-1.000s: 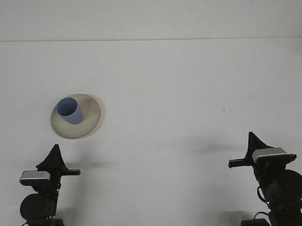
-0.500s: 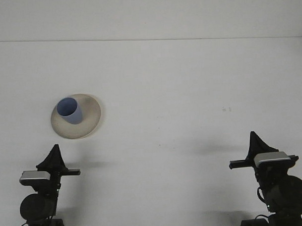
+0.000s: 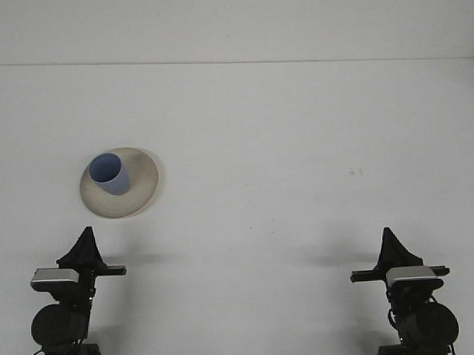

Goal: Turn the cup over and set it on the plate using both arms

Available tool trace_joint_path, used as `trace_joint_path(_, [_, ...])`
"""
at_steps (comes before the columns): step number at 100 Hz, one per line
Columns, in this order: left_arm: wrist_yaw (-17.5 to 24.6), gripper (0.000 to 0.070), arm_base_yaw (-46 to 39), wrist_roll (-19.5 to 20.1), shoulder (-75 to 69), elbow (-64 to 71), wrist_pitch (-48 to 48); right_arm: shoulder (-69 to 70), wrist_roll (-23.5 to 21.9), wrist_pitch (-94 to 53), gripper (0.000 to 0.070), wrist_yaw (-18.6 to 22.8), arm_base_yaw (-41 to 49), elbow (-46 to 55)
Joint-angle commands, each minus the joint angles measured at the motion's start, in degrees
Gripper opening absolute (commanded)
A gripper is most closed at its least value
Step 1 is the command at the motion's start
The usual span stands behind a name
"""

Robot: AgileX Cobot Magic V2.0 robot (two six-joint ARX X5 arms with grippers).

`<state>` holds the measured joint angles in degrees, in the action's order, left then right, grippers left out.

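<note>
We see the blue cup (image 3: 109, 174) sitting mouth-up on the plate (image 3: 140, 189) at the middle left, so both pincers rest low and hold nothing, fingers too dark to tell.

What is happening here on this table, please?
Nothing is being handled at this moment. A blue cup stands on a beige plate at the left of the white table, its opening up. The left gripper and the right gripper both sit low at the near edge, away from the cup. The cup appears already placed, so the task looks finished.
</note>
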<state>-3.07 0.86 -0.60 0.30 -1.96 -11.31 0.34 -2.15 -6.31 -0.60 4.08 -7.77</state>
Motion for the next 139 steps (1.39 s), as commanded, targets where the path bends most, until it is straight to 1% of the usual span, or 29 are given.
trace_joint_path(1, [-0.1, 0.0011, -0.1, -0.1, -0.1, 1.2, -0.7, -0.3, -3.0, 1.9, 0.0000, -1.3, 0.0, 1.6])
trace_joint_path(16, [-0.1, 0.0011, -0.1, -0.1, -0.1, 1.2, -0.7, -0.3, -4.0, 3.8, 0.0000, -1.6, -0.1, 4.5])
trace_joint_path(39, [-0.1, 0.0011, -0.1, -0.1, -0.1, 1.2, -0.8, -0.3, -4.1, 5.3, 0.0000, -2.0, -0.1, 7.1])
trace_joint_path(139, [-0.1, 0.0011, -0.1, -0.1, -0.1, 1.2, -0.7, -0.3, -4.0, 6.7, 0.0000, -2.4, -0.1, 7.1])
